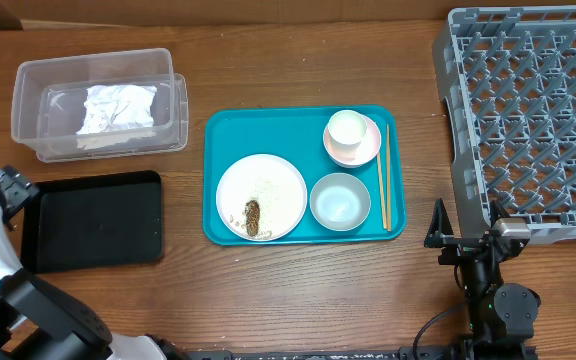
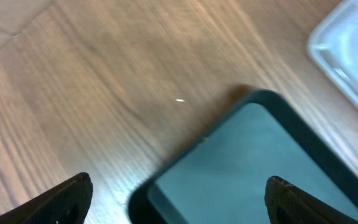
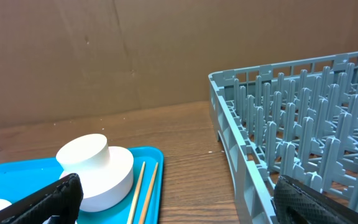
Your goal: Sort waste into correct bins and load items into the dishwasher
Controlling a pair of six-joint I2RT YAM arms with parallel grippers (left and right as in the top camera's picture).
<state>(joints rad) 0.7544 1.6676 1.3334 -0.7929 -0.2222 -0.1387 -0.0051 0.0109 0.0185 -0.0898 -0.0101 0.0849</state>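
Left wrist view: the left gripper (image 2: 179, 190) gapes wide and empty above the black tray's (image 2: 247, 162) corner.
Beyond, the napkin (image 1: 116, 108) lies in the clear tub (image 1: 28, 100). The rice and brown lump (image 1: 253, 214) sit on the plate (image 1: 280, 180). The right gripper (image 3: 179, 193) waits wide by the rack (image 1: 528, 100). Likely next: grip the plate's rim, carry it level, and tip it over the black tray.

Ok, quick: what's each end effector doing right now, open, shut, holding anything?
Left end effector: open, holding nothing.
Right end effector: open, holding nothing.
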